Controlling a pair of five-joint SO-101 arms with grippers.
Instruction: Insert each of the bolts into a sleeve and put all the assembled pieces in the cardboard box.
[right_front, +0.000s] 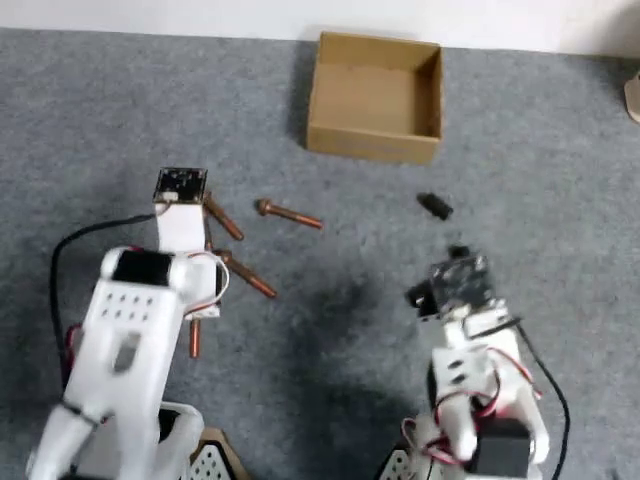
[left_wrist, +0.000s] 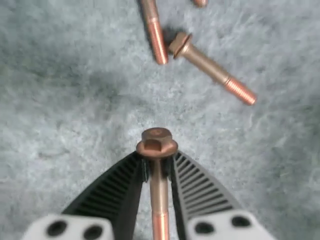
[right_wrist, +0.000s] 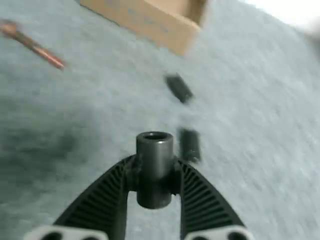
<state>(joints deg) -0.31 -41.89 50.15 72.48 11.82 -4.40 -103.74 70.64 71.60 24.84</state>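
My left gripper (left_wrist: 157, 162) is shut on a copper bolt (left_wrist: 157, 150), gripped along its shank with the hex head sticking out past the fingertips. Beyond it lie three loose bolts (left_wrist: 210, 67) (left_wrist: 154, 30). My right gripper (right_wrist: 154, 172) is shut on a black sleeve (right_wrist: 154, 155), its bore facing outward. Two more sleeves (right_wrist: 178, 88) (right_wrist: 189, 145) lie ahead of it on the carpet. In the high view, several bolts (right_front: 290, 213) lie around the left arm (right_front: 180, 225), and the sleeves (right_front: 434, 206) (right_front: 458, 252) lie beyond the right arm (right_front: 470, 330). The cardboard box (right_front: 370, 150) stands open at the back centre.
Grey carpet (right_front: 330, 320) covers the table, with an open stretch between the two arms. A pale object (right_front: 633, 95) shows at the right edge. Black cables trail from both arms near the front.
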